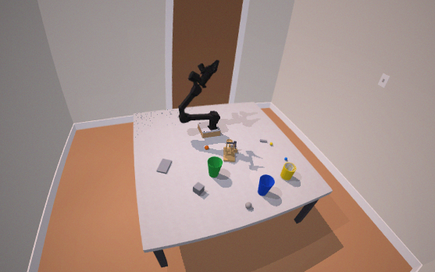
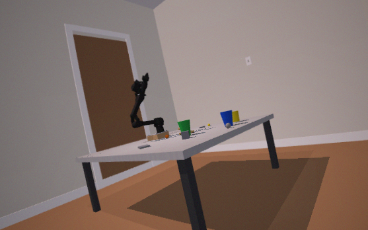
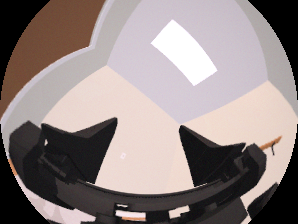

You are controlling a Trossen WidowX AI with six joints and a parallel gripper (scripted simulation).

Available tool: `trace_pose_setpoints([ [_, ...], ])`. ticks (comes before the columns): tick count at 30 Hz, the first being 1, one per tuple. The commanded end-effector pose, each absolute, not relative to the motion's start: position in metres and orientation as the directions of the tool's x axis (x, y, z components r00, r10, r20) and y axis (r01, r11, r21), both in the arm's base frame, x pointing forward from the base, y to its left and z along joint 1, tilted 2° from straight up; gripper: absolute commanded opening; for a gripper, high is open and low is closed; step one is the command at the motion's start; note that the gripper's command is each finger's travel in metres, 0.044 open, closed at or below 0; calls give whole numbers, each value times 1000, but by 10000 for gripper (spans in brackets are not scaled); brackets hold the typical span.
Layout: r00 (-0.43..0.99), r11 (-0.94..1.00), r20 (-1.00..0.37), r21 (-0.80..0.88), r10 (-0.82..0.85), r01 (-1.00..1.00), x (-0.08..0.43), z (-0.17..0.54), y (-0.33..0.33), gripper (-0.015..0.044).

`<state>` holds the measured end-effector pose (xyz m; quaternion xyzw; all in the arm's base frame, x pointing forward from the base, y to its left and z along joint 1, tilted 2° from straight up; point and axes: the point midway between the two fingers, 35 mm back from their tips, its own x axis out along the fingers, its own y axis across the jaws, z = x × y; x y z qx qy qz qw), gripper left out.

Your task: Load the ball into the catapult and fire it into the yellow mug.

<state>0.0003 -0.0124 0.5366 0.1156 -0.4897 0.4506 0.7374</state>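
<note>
The wooden catapult (image 1: 229, 154) stands on the table in front of the arm's base; in the exterior view it is mostly hidden behind the green cup. An orange ball (image 1: 206, 147) (image 2: 166, 136) lies on the table beside it, toward the left in the top view. The yellow mug (image 1: 287, 172) (image 2: 236, 116) stands upright near the table's right edge in the top view. My gripper (image 1: 217, 63) (image 2: 146, 76) (image 3: 149, 124) is raised high above the base, far from all of them. It is open, with nothing between its fingers. Whether the catapult's cup holds anything is too small to tell.
A green cup (image 1: 214, 167) (image 2: 184, 125) stands in front of the catapult, a blue cup (image 1: 265, 185) (image 2: 226, 117) near the mug. A grey cube (image 1: 198, 188), grey ball (image 1: 248, 205), flat grey block (image 1: 164, 166), small yellow ball (image 1: 271, 144) and blue ball (image 1: 286, 159) also lie there.
</note>
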Motion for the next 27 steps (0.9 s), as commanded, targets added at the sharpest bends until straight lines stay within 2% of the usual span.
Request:
trace_pose_setpoints([
  [1, 115, 567, 825, -271, 553, -778, 0, 537, -12, 426],
  [2, 119, 567, 822, -272, 557, -777, 1, 536, -10, 440],
  [14, 273, 600, 663, -332, 697, -728, 28, 524, 68, 440],
  [27, 473, 616, 421, -327, 774, -717, 80, 495, 133, 440],
])
